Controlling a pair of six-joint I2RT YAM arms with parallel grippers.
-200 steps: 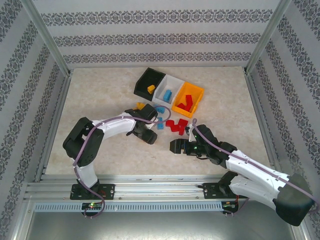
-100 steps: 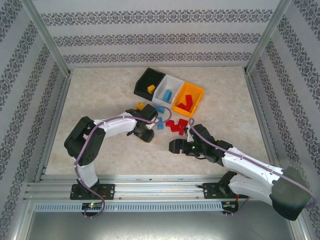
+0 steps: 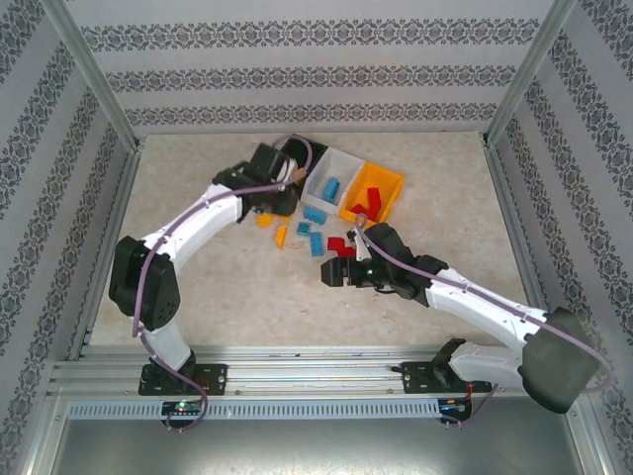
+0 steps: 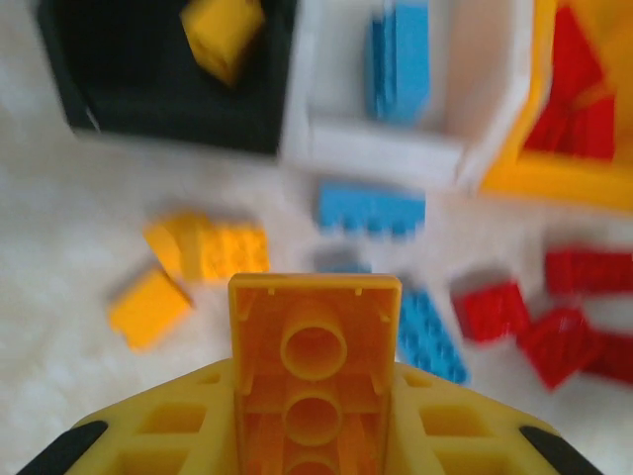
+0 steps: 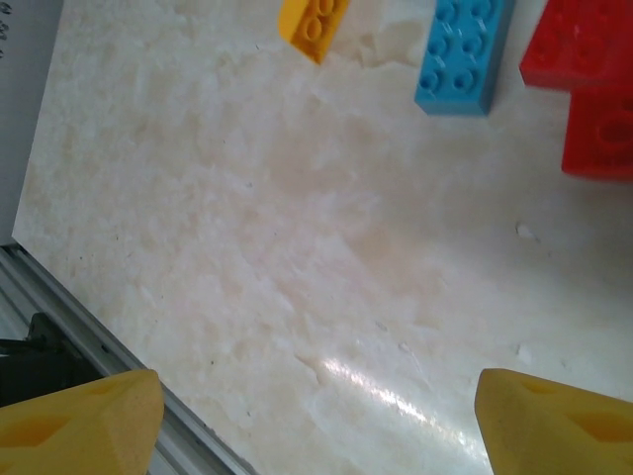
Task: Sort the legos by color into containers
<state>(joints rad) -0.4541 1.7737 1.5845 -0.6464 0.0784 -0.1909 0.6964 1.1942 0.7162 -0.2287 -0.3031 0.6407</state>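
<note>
One orange brick [image 4: 315, 348] clamped in left tool [image 4: 315, 421], hollow underside facing the wrist

The tabletop [image 3: 208, 307] is a pale, marbled beige slab with a faint sheen. Walls [image 3: 316, 74] papered in grey-and-white ornamental bands close off its left, far and right edges. Aluminium posts [image 3: 94, 84] rise at the two far corners. Along its near edge run a silver metal rail [image 3: 316, 371] and a perforated strip [image 3: 316, 408].

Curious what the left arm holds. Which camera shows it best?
Left wrist camera: the yellow brick sits close up, underside showing, between the jaws. From above the left arm mostly hides it; the right wrist camera looks elsewhere.
</note>
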